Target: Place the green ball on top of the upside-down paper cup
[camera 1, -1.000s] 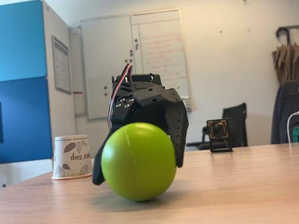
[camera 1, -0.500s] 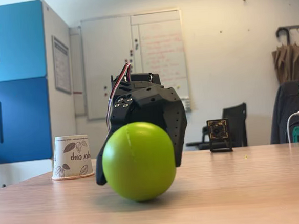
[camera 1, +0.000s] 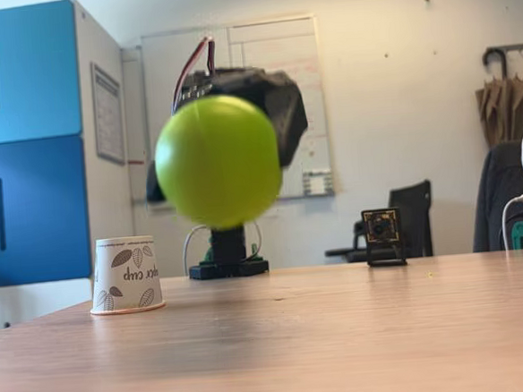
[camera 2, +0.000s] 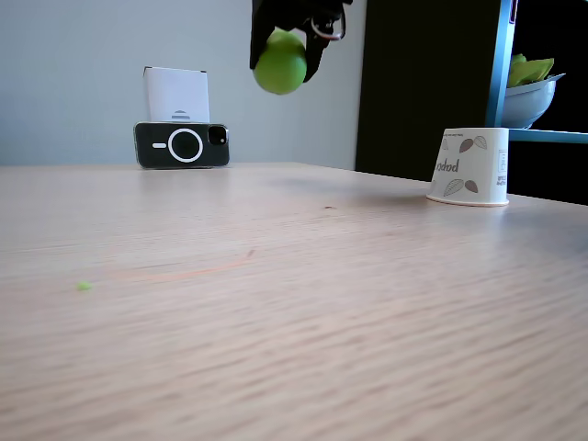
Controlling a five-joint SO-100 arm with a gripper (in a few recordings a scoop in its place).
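1. Holding the ball (camera 1: 218, 161) clear above the table (camera 1: 343, 334), the black gripper (camera 1: 220, 118) is clamped around it from behind and above; a fixed view shows the lifted ball motion-blurred.
2. Another fixed view has the ball (camera 2: 280, 62) near the top edge, dark fingers (camera 2: 317, 60) down either side of it, gripper (camera 2: 287, 41) partly cropped by the frame.
3. Cup (camera 1: 125, 275) stands upside-down on the table, wide rim down, brown leaf prints and inverted lettering facing the camera. It sits left of and below the ball in a fixed view, well apart from it.
4. In the other fixed view the cup (camera 2: 469, 166) is at right, ball up and to its left.
5. Small camera board (camera 1: 383, 235) stands on the far table edge; a phone (camera 2: 182, 144) is propped on its side against a white box (camera 2: 176, 95).
6. Tiny green speck (camera 2: 84, 286) lies on the table (camera 2: 276, 303).
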